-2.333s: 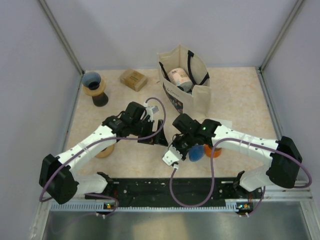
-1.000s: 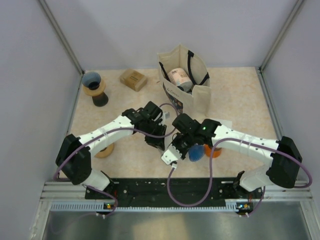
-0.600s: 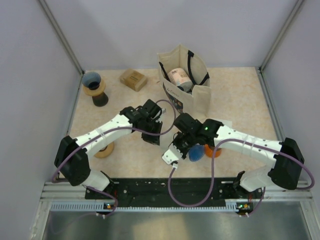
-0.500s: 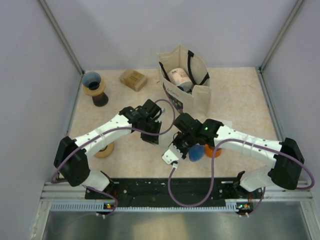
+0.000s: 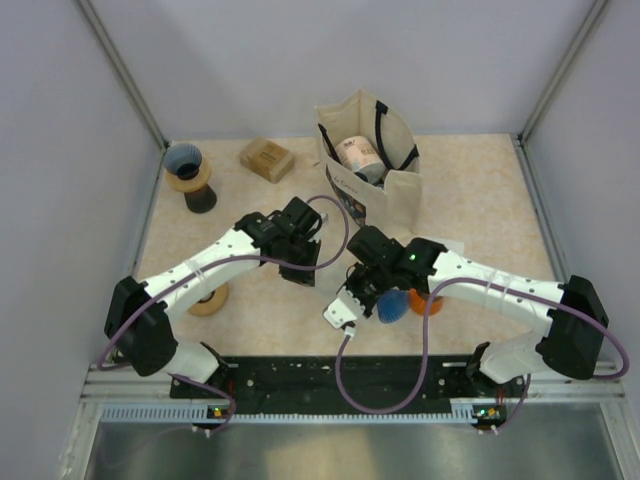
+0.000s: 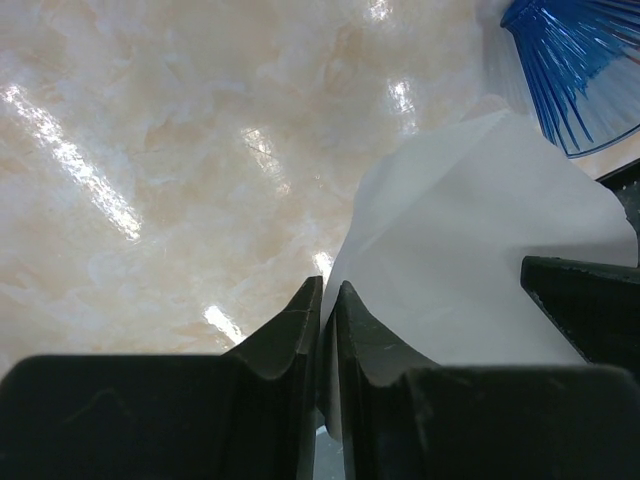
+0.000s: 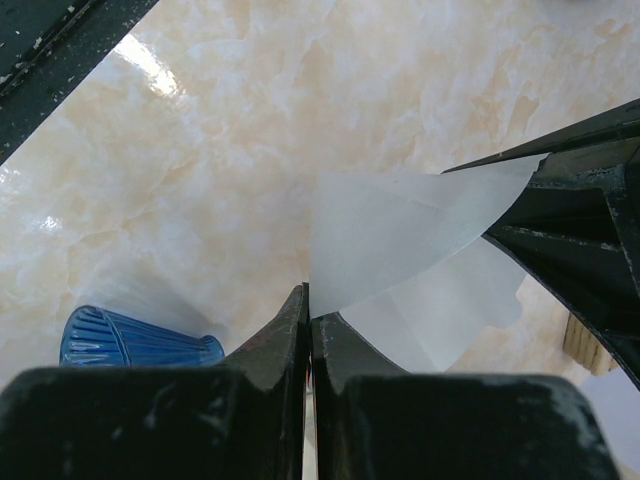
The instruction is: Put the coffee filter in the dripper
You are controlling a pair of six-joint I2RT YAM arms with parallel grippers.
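Note:
A white paper coffee filter (image 6: 470, 260) hangs above the table, held from two sides. My left gripper (image 6: 322, 296) is shut on one edge of it. My right gripper (image 7: 308, 305) is shut on the opposite edge of the filter (image 7: 400, 225), so the paper spreads between them. The left gripper's dark fingers (image 7: 585, 215) show at the right of the right wrist view. A blue ribbed dripper (image 5: 393, 303) lies on its side on the table just beside the right gripper; this dripper (image 7: 140, 340) is low left in the right wrist view. In the top view the filter shows faintly between the grippers.
A grey-blue cone on a wooden collar and black base (image 5: 189, 175) stands at the back left. Beside it lies a wooden block (image 5: 267, 158). An open tote bag (image 5: 368, 165) with a roll inside stands at the back centre. A wooden ring (image 5: 210, 300) lies under the left arm.
My left gripper has shut on the filter's edge and drawn back a little toward the far left, spreading the paper. The right arm has stayed put.

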